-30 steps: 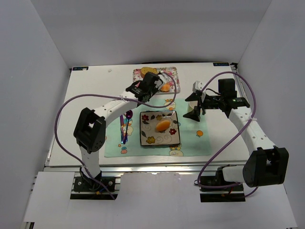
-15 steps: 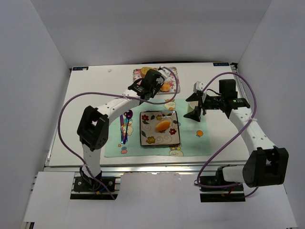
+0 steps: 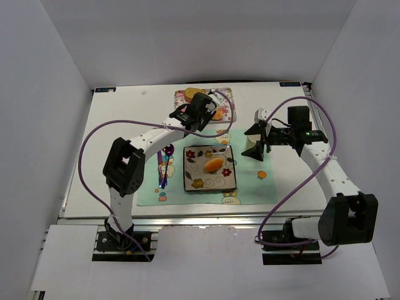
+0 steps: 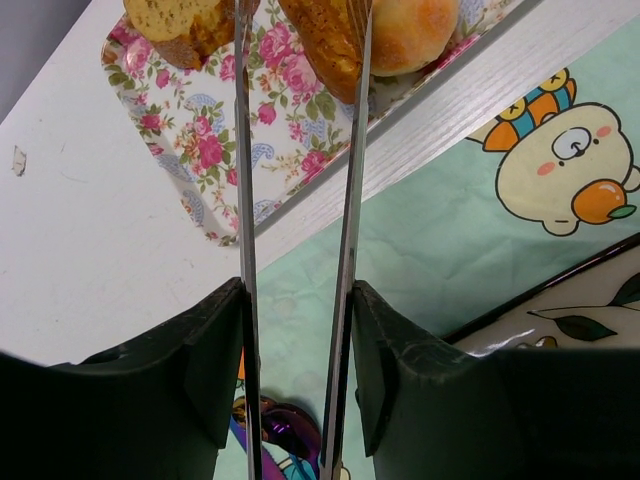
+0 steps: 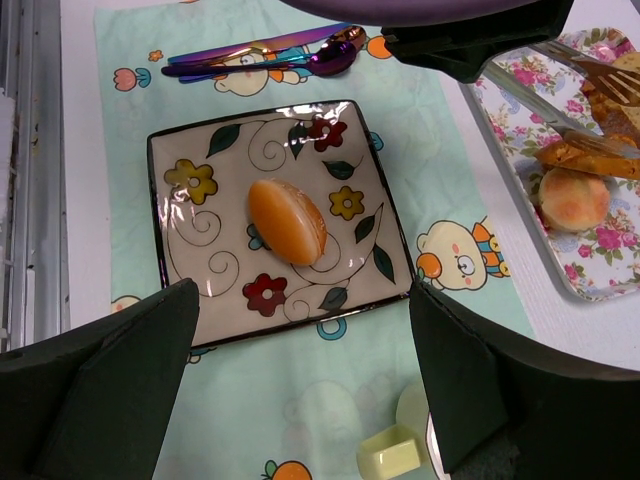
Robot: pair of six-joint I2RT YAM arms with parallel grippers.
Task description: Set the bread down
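Note:
A floral tray (image 3: 184,95) at the back holds several bread pieces. My left gripper (image 3: 201,107) is partly open around metal tongs (image 4: 348,200), its fingers pressing both blades (image 4: 298,290). The blades reach over the tray (image 4: 200,150) and stand on either side of a brown bread piece (image 4: 320,40), with a round bun (image 4: 410,30) to its right. A flowered square plate (image 3: 194,181) on the placemat carries an orange bun (image 3: 214,164). My right gripper (image 3: 255,141) is open and empty, above the plate's right edge (image 5: 300,300).
A mint placemat (image 3: 150,194) with cartoon bears lies under the plate. Purple cutlery (image 3: 167,153) lies on its left side. A small pale-green cup (image 5: 390,452) sits on the mat near my right gripper. White walls close in the table on three sides.
My left gripper has moved with the tongs slightly to the right, still over the floral tray. The right arm has barely moved.

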